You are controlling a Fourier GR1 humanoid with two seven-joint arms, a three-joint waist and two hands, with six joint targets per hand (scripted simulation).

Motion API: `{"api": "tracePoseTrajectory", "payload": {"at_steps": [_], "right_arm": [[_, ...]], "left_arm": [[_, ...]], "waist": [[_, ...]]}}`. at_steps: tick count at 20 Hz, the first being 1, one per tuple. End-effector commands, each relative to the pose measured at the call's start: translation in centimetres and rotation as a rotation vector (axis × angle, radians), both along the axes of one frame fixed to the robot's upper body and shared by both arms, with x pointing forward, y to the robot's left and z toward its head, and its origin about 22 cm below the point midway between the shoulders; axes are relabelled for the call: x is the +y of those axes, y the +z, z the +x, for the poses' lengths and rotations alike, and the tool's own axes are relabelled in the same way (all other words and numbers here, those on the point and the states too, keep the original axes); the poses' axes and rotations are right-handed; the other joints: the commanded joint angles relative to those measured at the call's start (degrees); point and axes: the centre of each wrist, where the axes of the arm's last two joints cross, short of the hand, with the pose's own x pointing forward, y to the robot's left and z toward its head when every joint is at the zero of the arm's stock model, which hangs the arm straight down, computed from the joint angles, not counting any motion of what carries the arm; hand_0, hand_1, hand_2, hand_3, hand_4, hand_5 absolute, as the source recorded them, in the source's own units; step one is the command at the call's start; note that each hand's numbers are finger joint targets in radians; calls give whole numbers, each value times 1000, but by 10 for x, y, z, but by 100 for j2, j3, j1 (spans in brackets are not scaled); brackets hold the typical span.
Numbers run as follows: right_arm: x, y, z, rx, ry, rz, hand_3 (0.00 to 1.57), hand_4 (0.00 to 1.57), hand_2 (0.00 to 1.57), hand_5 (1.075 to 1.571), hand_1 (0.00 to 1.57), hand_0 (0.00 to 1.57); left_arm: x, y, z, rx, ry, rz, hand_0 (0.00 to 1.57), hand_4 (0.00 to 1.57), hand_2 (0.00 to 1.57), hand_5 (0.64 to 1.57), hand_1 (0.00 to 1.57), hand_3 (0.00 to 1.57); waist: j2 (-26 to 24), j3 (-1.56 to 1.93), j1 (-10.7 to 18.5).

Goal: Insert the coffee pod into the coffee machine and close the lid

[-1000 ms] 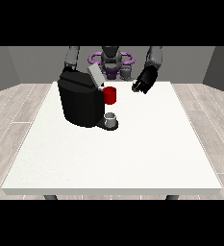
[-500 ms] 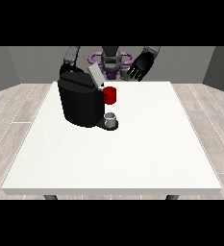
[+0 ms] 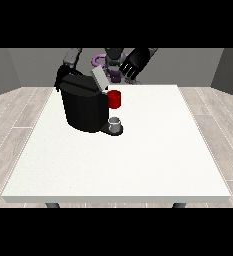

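Right, the black coffee machine [image 3: 83,107] sits on the white table [image 3: 138,155] in the upper-left part of the tabletop, w/ its grey lid [image 3: 99,80] tilted up at an angle, not shut. A red thing at the machine [image 3: 114,99] sticks out on the machine's right side, approx. mid-height, and just below it a small grey thing [image 3: 115,123] stands on the machine's dark base plate; can't tell whether that's the pod or a cup, so no call on the pod's whereabouts. The hand at the view's right [image 3: 134,62] hangs in the air at top centre of the frame, above the table's far edge, up and right of the lid and apart from it; its fingers look spread and fairly straight, holding nothing visible. The hand at the view's left [image 3: 62,77] is at the machine's upper-left corner, mostly hidden behind the machine's body, so its fingers can't be made out. The robot's torso [image 3: 113,62] shows btw. the two arms at the top of the frame, w/ purple bits beside it. Grey plank floor [image 3: 18,110] runs around the table on both sides.
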Motion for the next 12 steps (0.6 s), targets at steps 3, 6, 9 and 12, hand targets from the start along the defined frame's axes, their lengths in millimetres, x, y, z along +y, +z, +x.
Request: {"api": "tracePoseTrajectory", "payload": {"at_steps": [3, 6, 9, 12], "right_arm": [[-1, 31, 19, -45, -13, 11, 0, 178, 0, 1571, 0, 0], [-9, 54, 26, -73, 18, 9, 0, 0, 0, 1571, 0, 0], [-14, 51, 31, -94, -10, 6, 0, 60, 0, 1571, 0, 0], [3, 43, 34, -137, -17, 4, 0, 100, 0, 1571, 0, 0]], "left_arm": [[-18, 33, 4, -61, 14, 7, 1203, 487, 1267, 1571, 1203, 1262], [23, 54, 3, -96, 69, 16, 1222, 475, 1288, 1571, 1222, 1238], [-6, 64, 5, -107, 15, -5, 1265, 465, 1303, 1571, 1265, 1256], [-7, 97, 2, -178, -6, 15, 1223, 491, 1288, 1571, 1223, 1245]], "waist": [[315, 0, -228], [591, -2, -371], [715, 1, -319], [1043, 2, -180]]}}
